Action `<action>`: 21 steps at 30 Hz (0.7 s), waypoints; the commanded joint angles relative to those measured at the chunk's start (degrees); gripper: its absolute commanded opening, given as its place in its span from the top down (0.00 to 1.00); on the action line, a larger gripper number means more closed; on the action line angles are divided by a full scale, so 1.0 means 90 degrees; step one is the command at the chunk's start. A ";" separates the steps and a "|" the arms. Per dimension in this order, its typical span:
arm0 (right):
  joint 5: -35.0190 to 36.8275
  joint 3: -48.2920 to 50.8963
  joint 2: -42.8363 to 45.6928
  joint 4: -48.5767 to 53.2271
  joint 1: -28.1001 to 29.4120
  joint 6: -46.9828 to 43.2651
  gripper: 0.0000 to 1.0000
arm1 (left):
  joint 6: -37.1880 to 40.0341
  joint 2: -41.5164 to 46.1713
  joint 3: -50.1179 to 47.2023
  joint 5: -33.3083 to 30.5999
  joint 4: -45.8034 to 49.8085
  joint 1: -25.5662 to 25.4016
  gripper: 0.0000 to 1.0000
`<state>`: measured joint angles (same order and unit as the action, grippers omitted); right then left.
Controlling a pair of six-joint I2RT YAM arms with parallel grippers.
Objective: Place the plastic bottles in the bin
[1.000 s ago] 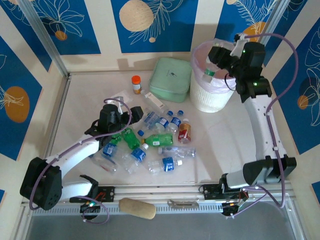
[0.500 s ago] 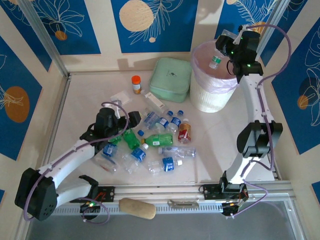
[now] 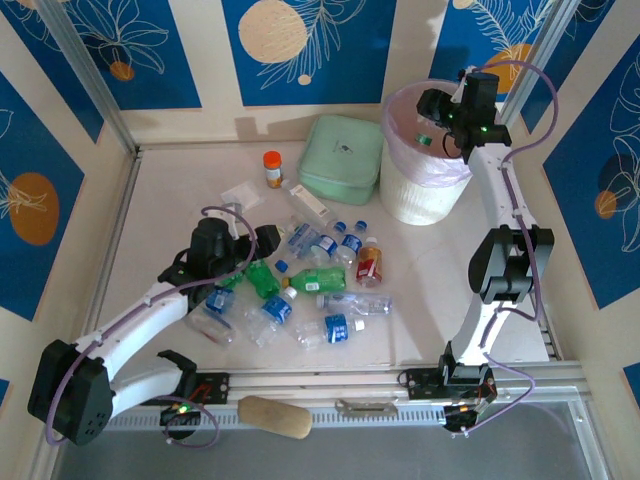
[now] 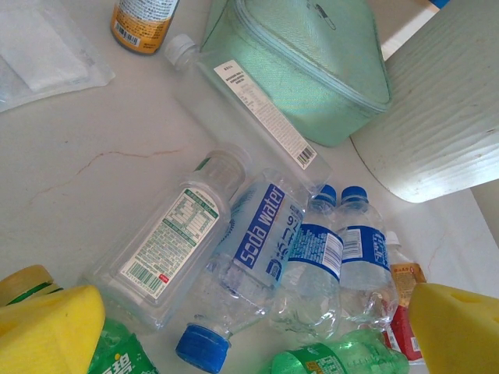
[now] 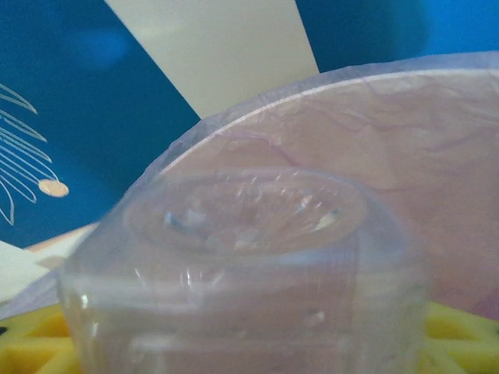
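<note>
Over the bin (image 3: pixel 425 200) | clear bottle (image 5: pixel 242 257) sits in right hand (image 3: pixel 437 112), firm or slack cannot tell | best released squarely inside the rim, not on it | left hand (image 4: pixel 251 331) open above loose bottles (image 3: pixel 320 280) on worktop (image 3: pixel 180 200)

Blurred bottle (image 5: pixel 242 257), bottom cut off.

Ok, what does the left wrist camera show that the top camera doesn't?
Left wrist: readable label print, like "soda water" on a clear bottle, framed by the yellow fingertips. Top: the right gripper above the pink-lined bin. Both: the bottle pile, the mint green box and the orange-capped jar.
</note>
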<state>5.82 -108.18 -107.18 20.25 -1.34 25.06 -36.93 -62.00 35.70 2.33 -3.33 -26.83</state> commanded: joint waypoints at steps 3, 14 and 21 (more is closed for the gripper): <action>-0.0006 -0.0560 -0.0046 0.0224 0.0052 -0.0185 0.16 | 0.0108 -0.0055 -0.0013 -0.0008 0.0038 0.0022 0.00; -0.0384 -0.0089 0.1186 0.0281 0.0360 -0.0342 0.15 | 0.0219 -0.0185 0.0045 0.0070 -0.0049 0.0022 0.00; -0.0590 0.1978 0.2718 0.0078 0.1026 -0.0348 0.09 | 0.0820 -0.0429 0.0397 0.0574 0.0049 0.0022 0.00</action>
<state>2.55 -96.27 -86.67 21.58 6.02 22.55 -33.67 -65.19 36.29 4.27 -3.33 -26.83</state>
